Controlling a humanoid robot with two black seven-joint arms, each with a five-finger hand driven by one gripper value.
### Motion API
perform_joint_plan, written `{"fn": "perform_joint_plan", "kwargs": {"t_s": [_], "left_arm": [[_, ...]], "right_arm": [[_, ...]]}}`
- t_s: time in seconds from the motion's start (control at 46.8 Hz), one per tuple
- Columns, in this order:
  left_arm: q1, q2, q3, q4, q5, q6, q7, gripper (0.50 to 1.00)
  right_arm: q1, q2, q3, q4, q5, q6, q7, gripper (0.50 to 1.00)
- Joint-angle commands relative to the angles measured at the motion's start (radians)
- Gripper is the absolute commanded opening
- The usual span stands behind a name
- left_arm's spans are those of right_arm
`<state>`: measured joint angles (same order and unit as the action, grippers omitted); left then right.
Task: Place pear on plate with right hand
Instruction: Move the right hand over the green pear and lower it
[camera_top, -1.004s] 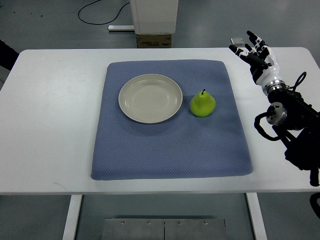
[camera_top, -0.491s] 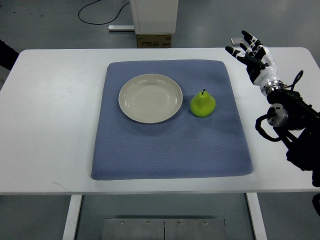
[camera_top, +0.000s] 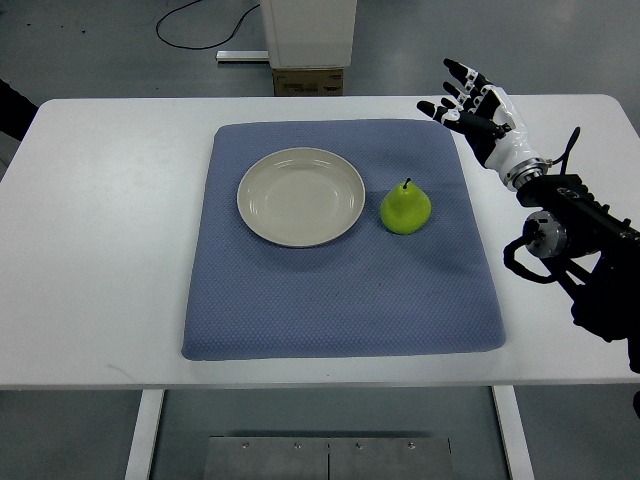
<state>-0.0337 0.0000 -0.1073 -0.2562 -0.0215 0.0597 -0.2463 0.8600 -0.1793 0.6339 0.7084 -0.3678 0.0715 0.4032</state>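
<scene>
- While the pear (camera_top: 405, 208) sits upright on the blue mat (camera_top: 340, 240), just to the right of the plate (camera_top: 300, 196) and not touching it, nothing about the fruit has changed from a second ago.
- Its dark stem points up and slightly away from the plate.
- The plate lies on the mat's upper middle, holding nothing, in the same spot as before.
- The right robot hand (camera_top: 472, 102) has shifted toward the plate since the earlier frames: a second ago it hung beyond the mat's right edge, and now it is above the mat's far right corner.
- Its fingers (camera_top: 452, 67) are spread apart and hold nothing; they point away from the robot and lean toward the plate side.
- The robot hand is still well apart from the pear, farther from the robot than the fruit and to the right of it.
- The right arm (camera_top: 570, 235), with its black joints and cables, reaches in from the right over the white surface (camera_top: 110, 230), beyond the mat's right edge.
- The mat lies flat on the surface and has not moved.
</scene>
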Motion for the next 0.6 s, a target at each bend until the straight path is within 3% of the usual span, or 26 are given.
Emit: {"fn": "perform_joint_plan", "kwargs": {"t_s": [0.0,0.47,0.577], "left_arm": [[0.0,0.0,0.0,0.0,0.0,0.0,-0.001,1.0],[0.0,0.0,0.0,0.0,0.0,0.0,-0.001,1.0],[0.0,0.0,0.0,0.0,0.0,0.0,-0.001,1.0]], "right_arm": [[0.004,-0.003,-0.032,0.003,-0.042,0.008,0.029,1.0],[0.047,-0.032,-0.226,0.043,-0.168,0.008,0.201,1.0],[0.062,-0.042,-0.286,0.043,-0.172,0.005,0.208,1.0]]}}
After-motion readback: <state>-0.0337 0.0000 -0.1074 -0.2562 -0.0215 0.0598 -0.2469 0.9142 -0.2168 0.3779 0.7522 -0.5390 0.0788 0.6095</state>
